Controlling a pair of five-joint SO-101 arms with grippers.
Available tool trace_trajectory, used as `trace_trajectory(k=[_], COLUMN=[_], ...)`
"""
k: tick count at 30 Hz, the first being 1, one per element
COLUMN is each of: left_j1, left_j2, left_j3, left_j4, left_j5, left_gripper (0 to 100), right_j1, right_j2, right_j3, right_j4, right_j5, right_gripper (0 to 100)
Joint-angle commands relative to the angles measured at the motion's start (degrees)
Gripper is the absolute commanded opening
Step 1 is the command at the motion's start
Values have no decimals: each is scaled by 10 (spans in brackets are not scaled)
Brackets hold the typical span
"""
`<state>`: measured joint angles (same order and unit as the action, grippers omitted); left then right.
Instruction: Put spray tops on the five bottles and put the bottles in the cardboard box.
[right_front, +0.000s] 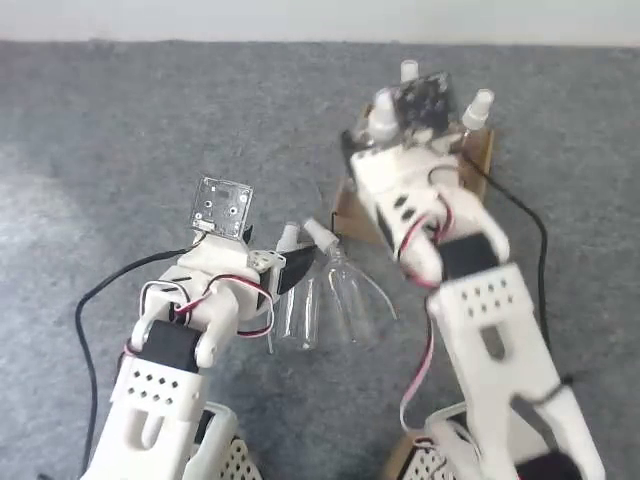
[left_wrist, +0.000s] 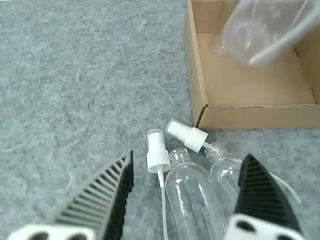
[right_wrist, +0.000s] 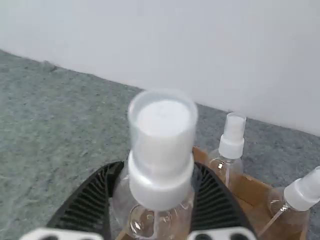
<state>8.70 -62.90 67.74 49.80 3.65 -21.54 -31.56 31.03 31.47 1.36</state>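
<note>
Two clear bottles (left_wrist: 192, 197) (left_wrist: 227, 172) lie side by side on the grey carpet, necks toward the cardboard box (left_wrist: 197, 75). A white spray top (left_wrist: 157, 156) with its tube lies beside the first bottle's open neck. A second spray top (left_wrist: 186, 134) rests against the other neck. My left gripper (left_wrist: 182, 192) hangs open just above these bottles (right_front: 300, 300). My right gripper (right_wrist: 155, 215) is shut on an upright bottle with a spray top (right_wrist: 160, 150), held over the box (right_front: 345, 210). Two capped bottles (right_wrist: 230, 145) (right_wrist: 300, 195) stand inside the box.
Grey carpet (right_front: 120, 130) lies open to the left and beyond the box. A white wall (right_wrist: 200, 45) runs behind the box. The right arm (right_front: 490, 300) stretches from the near edge to the box, right of the lying bottles.
</note>
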Motion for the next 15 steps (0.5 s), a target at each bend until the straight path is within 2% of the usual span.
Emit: trace_trajectory(k=[1, 5, 15], left_j1=[-35, -76, -76], left_j2=[-4, -4, -4], left_j3=[-4, -4, 22], left_j4=[-22, -39, -78], left_j5=[-1, 2, -2], left_gripper=[312, 312, 312], right_j1=[22, 33, 62], right_j2=[94, 178, 279], right_j3=[-69, -91, -93], right_j4=[-52, -96, -151], right_j5=[15, 15, 15], right_gripper=[6, 6, 6])
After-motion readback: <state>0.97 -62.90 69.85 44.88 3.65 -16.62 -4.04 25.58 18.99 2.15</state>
